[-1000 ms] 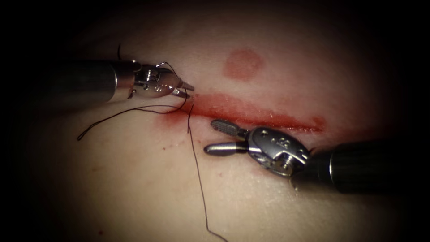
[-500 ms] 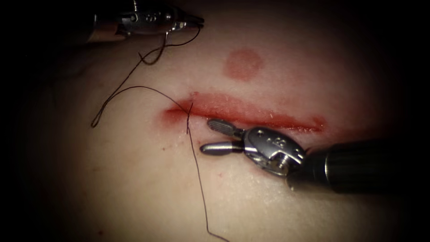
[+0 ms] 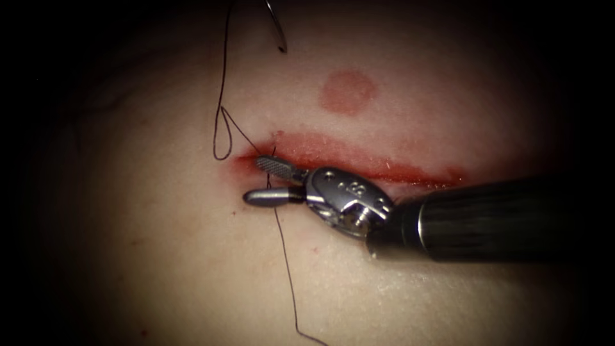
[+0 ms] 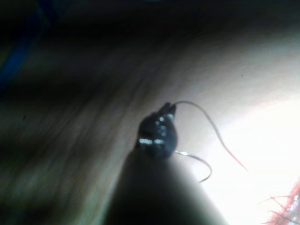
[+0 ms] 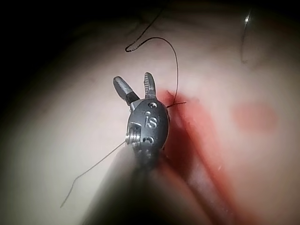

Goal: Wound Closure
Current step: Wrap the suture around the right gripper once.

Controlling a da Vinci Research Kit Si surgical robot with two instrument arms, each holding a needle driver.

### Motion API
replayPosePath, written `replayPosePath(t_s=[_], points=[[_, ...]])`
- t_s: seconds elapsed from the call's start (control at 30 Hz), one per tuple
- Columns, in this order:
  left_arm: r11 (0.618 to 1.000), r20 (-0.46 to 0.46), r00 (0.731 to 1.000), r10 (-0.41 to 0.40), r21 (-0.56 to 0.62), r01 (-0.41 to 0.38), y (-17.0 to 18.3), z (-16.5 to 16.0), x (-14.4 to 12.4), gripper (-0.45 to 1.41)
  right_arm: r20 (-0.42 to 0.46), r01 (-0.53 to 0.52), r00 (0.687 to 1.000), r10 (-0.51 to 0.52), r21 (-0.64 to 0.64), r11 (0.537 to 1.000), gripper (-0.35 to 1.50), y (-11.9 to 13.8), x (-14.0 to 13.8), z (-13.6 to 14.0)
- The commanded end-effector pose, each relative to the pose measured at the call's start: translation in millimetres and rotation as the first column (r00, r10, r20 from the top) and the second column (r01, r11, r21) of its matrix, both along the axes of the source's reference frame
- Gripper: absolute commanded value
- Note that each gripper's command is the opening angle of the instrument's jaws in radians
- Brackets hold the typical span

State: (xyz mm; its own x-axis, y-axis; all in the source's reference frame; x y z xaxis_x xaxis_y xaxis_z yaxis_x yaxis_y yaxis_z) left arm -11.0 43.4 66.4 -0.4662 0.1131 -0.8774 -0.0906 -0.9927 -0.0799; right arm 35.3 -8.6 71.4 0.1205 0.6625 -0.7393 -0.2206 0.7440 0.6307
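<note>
Needle (image 3: 277,27) hangs above tissue (image 3: 192,256), well apart from parted right gripper (image 3: 262,181).

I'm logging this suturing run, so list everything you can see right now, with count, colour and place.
tissue: one, pale, under everything.
cut: one, red with fluid, running across the tissue.
round mark: one, reddish, above the cut.
thread: one, dark, passing through the cut's left end, looping up on the left and trailing down.
needle: one, silver, curved, out of the tissue, hanging by its thread beside the left gripper.
left gripper: one, dark metal, shut on the thread.
right gripper: one, silver, open, holding nothing, at the cut's left end beside the thread.
</note>
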Motion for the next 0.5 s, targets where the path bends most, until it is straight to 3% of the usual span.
replayPosePath(t_s=[0.03,0.3,0.5], points=[[1.000,0.005,1.000,-0.015,-0.002,0.015,1.0,0.1,0.1,-0.35,-0.005,0.011,1.000,-0.011,0.000,1.000,0.98,-0.4,1.7,0.8],[0.997,0.040,0.996,-0.080,-0.006,0.081,4.3,-3.4,3.9,-0.35,-0.015,0.040,0.999,-0.039,0.009,0.999,0.91,-1.3,5.4,2.4],[0.993,0.032,0.993,-0.115,-0.014,0.116,2.8,-6.0,4.1,-0.35,-0.002,0.040,0.999,-0.040,-0.003,0.999,0.88,-0.6,7.8,4.9]])
